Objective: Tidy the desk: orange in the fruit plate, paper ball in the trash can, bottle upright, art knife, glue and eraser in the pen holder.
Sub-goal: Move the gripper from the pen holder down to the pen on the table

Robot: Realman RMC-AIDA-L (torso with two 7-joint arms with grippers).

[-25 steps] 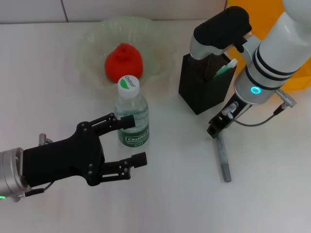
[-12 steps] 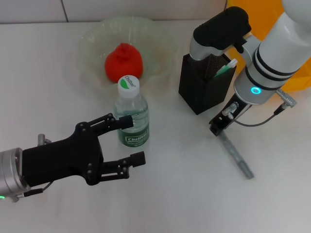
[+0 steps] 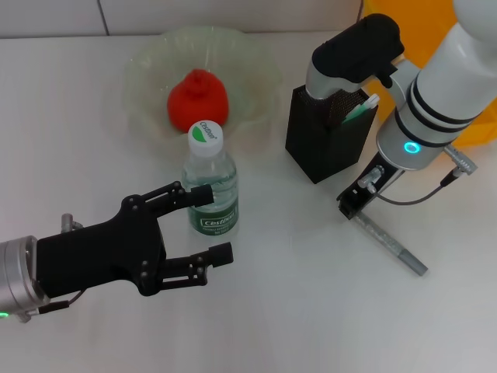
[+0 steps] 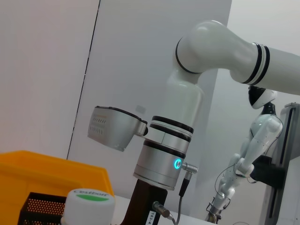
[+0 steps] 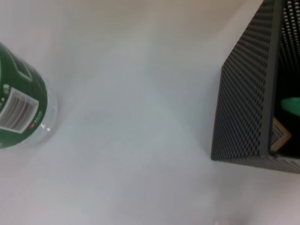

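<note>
With the art knife (image 3: 390, 243) pinched at one end, the right gripper (image 3: 351, 203) should lift it upright above the pen holder (image 3: 328, 132) before releasing, while the left gripper (image 3: 203, 225) waits spread beside the bottle (image 3: 210, 184).

A robotics lab: a plain white table (image 3: 295, 311) against bare pale wall panels (image 4: 47, 70), and, in the left wrist view, a second white robot (image 4: 255, 140) standing in the background.

bright, even light; soft shadows; right wrist view blurred
</note>
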